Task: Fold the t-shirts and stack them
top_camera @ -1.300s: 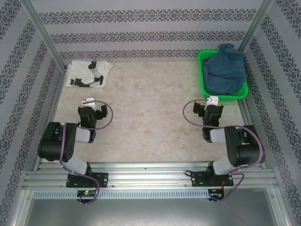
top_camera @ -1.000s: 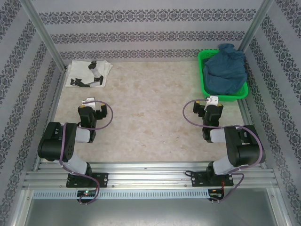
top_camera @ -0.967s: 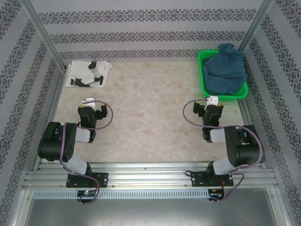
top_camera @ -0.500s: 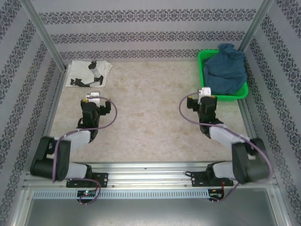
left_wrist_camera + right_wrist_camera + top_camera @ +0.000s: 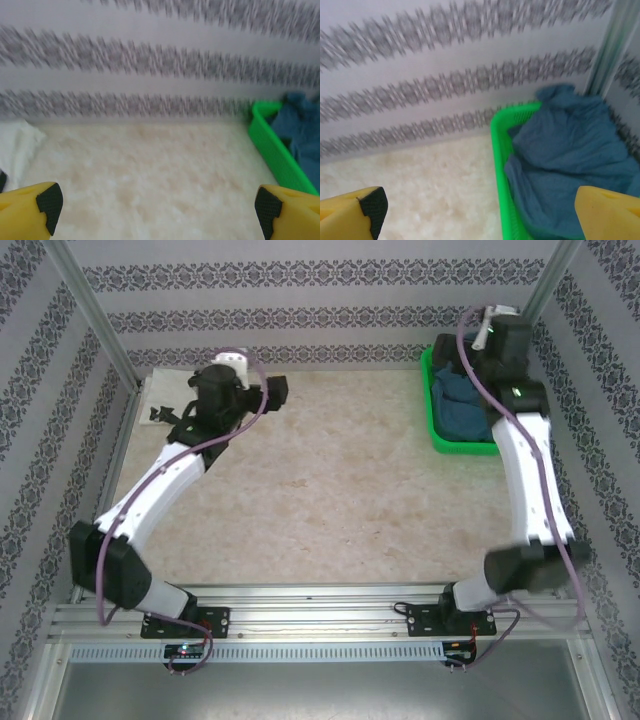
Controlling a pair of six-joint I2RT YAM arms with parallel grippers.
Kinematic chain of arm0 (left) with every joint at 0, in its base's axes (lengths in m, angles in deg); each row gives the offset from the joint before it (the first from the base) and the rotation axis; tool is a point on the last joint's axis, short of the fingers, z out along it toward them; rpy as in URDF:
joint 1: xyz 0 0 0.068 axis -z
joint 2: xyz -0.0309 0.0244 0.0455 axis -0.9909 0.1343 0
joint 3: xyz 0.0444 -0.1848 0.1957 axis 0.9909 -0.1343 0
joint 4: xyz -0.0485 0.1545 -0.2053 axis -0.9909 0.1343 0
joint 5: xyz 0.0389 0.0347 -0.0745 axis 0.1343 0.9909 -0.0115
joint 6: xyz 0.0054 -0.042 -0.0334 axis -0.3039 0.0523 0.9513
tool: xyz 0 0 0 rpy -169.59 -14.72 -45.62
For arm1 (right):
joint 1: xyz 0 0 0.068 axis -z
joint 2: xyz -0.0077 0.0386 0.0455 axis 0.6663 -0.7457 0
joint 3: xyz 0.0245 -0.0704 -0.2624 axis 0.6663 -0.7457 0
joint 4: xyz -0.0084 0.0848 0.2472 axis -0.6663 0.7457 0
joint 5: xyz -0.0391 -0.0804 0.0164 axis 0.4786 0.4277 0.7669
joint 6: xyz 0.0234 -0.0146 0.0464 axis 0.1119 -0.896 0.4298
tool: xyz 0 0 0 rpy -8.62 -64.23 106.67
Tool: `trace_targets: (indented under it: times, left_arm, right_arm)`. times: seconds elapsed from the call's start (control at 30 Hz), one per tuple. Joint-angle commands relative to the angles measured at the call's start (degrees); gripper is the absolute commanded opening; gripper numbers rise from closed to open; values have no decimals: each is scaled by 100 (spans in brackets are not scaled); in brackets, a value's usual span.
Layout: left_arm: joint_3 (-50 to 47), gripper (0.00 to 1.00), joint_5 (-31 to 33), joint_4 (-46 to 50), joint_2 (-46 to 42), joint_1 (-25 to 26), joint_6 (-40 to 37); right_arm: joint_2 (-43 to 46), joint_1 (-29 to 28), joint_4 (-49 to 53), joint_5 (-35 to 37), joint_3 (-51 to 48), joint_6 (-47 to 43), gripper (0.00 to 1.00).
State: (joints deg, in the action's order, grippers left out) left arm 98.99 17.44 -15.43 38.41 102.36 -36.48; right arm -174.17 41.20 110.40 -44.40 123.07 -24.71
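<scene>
- Spread wide at the right gripper (image 5: 480, 216), with nothing between the yellow fingers (image 5: 350, 212).
- Just ahead and below, towards the right-hand finger: the dark blue-teal shirt (image 5: 565, 160), crumpled into a heap inside the green basket (image 5: 499, 165).
- From above, held over the basket's (image 5: 440, 432) far end by the back corner, above the blue shirt (image 5: 458, 405).
- Hard to name a true long axis on cloth this bunched. Seems heaped along the basket's length, from near edge to back wall.
- Likely calls for a drop down and to the right onto a raised fold, well inside the green rim.
- Spread equally wide at the left gripper (image 5: 157, 210), holding nothing, pointed at the back wall over bare table (image 5: 150, 165).
- To its left, near the left finger: a corner of the white shirt (image 5: 17, 145).
- From above, left gripper (image 5: 215, 380) over the far-left corner, beside the white shirt (image 5: 157, 390). Not touching it.
- Nearer arm for the blue shirt: plainly the right. For the white shirt: the left.
</scene>
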Motion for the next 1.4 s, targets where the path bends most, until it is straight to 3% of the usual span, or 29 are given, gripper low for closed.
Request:
trace_targets:
  times: [0.0,0.17,0.4,0.6,0.77,0.87,0.97,1.07,1.17,1.37]
  left_arm:
    - [329,100,-395,1292,496,79,299]
    - [413,100,-466,1252,913,160,289]
    - [-152,100,-543,928,944,199,354]
    - [-699,100,-463,591,800,203,429]
    - [-825,100,-418,475,675,184,396]
    - [-812,100,-414,467,632,173,388]
    - [-846,100,-454,397,592,180,362]
    - [-963,100,-429,331,493,152,343]
    - [-1173,100,-395,133,304,73,375]
    - [-1357,100,-516,-199,-9,-11,472]
  right_arm:
    - [-1348,93,1619,105,622,-241,94]
    - [-3004,490,2012,-479,2206,130,80]
    - [-4487,625,2236,-392,4076,236,78]
    - [-5494,770,2471,-964,5191,464,74]
    - [-5532,757,1985,-1274,4806,670,69]
    - [-5568,770,1880,-1256,4776,699,58]
    - [-5577,770,1750,-1361,4802,721,38]
    - [-5494,779,1844,-1407,4977,792,2]
    - [-4984,755,1690,-1541,4833,853,0]
    - [-3075,444,510,-1699,3728,911,0]
